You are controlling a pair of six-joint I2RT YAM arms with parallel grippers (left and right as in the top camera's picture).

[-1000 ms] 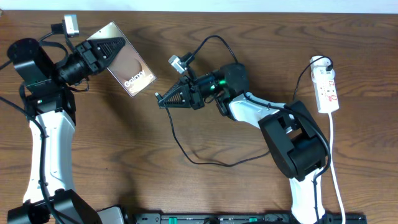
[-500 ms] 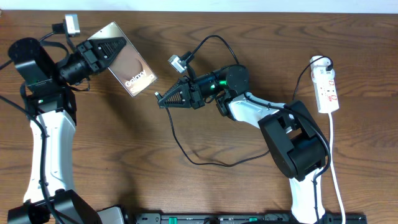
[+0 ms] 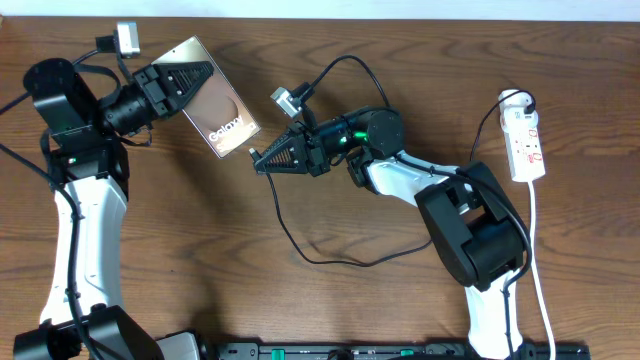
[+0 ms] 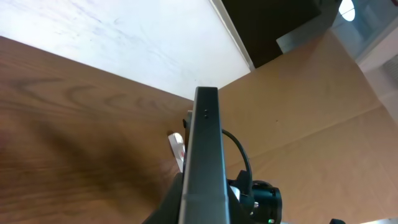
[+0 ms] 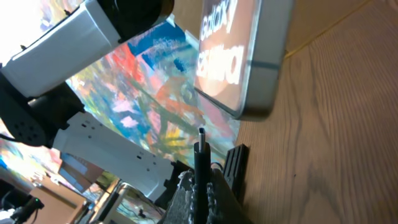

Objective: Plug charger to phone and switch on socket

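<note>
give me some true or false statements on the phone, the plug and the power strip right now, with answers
1. The left gripper is shut on the phone. True.
2. The plug tip already sits inside the phone. False: it is short of the phone's end, with a gap between them.
3. The right gripper is shut on the charger. True.
4. The socket lies beside the phone. False: it lies far off to the right, past the right gripper.
</note>
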